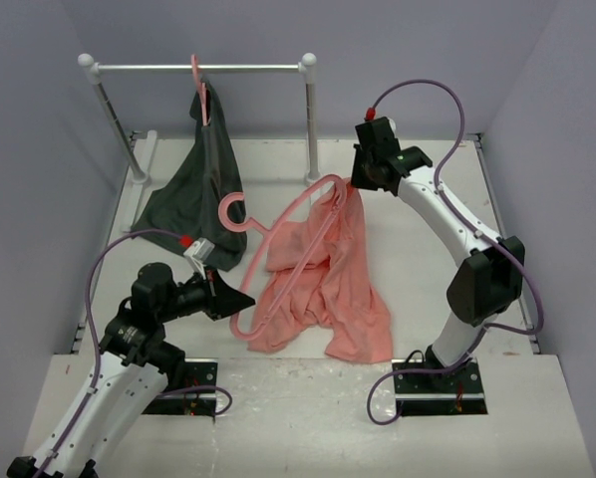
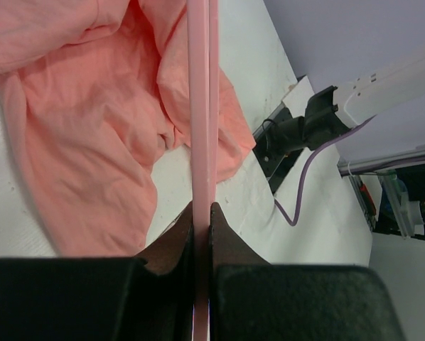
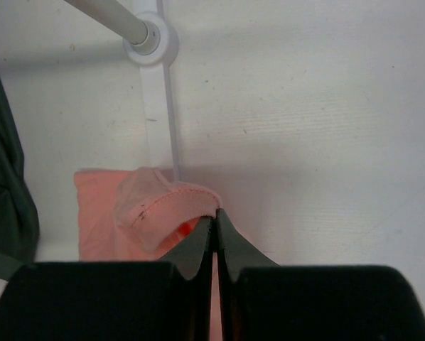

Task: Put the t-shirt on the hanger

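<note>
The left gripper [image 2: 202, 207] is squeezed tight on the hanger [image 2: 202, 85]. Its two fingers pinch one thin pink bar near a corner. From there the bar runs straight out ahead of the fingers and over the shirt [image 1: 338, 289]. The hook curls just past this gripper, on the side away from the arm bases. The far end of the hanger comes close to the right gripper [image 3: 214, 213].

The right gripper is closed too. It pinches a fold at the edge of the shirt and holds that bit up off the table [image 1: 398, 259]. The rest of the shirt hangs down under this gripper and spreads in a crumpled heap back toward the arm bases. I cannot tell if the hanger is inside the shirt or only on top of it.

Behind the left gripper stands a rack [image 1: 198, 68]. A dark top [image 1: 193, 189] hangs from it on another pink hanger. One foot of the rack is just ahead of the right gripper.
</note>
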`<state>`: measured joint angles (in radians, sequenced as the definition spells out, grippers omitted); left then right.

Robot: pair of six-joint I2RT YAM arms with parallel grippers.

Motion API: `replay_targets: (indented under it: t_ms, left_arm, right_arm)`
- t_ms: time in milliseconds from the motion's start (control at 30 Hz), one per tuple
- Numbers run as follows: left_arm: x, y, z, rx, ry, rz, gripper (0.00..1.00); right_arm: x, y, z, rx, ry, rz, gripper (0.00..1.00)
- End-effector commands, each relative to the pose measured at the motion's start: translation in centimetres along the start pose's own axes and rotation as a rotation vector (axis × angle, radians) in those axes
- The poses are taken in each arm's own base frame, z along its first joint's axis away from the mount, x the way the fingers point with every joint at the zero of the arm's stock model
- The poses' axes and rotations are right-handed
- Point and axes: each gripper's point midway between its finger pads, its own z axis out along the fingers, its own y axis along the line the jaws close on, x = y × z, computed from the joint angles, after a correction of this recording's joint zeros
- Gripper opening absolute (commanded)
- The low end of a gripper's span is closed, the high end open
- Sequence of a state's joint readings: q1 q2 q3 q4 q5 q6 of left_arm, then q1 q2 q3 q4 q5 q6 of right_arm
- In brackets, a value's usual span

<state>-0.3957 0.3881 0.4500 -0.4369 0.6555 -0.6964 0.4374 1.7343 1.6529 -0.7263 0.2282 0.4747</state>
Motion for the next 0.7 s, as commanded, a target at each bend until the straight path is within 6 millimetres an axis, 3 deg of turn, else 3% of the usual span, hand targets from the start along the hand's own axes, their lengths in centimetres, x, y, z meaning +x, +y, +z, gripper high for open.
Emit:
replay_targets:
  t_ms: [0,167,467,667]
  left_arm:
    - [-0.9,-2.2,-0.3,0.085,-0.013,0.051,0.00]
    - [-0.6,-1.9,-0.3,0.079,-0.008,0.049,0.00]
    - [-0.6,-0.1,0.9,0.038,0.007,0.050,0.00]
    - [-1.1,0.1,1.4,0.027,0.000,0.051,0.00]
  right_arm:
    - [-2.6,0.5,-1.8,-0.014,-0.063,0.026,0.00]
    - [-3.3,0.4,-3.0,-0.030,-0.099,0.038,0.00]
    - [-2.4,3.7,-5.6,-0.218,-0.084,0.004,0.00]
    - [-2.8,3.8,-6.3,-0.209,-0.105,0.013,0.00]
